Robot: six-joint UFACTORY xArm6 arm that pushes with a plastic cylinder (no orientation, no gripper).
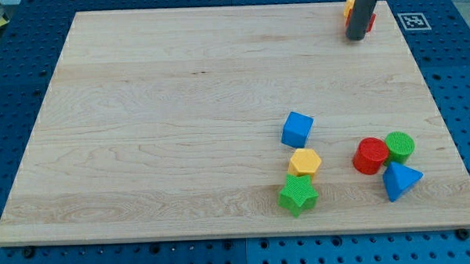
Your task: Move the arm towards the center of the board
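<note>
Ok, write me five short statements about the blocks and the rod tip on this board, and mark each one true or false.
1. My tip is near the board's top right corner. True.
2. The blue cube sits at the view's left edge. False: it lies right of centre, above the yellow hexagon.
3. The red cylinder touches the green cylinder. True.
4. The green star is above the yellow hexagon. False: it is just below it.
5. The blue triangle lies beside my tip. False: it is near the bottom right; only yellow and red blocks, partly hidden, are by my tip.
</note>
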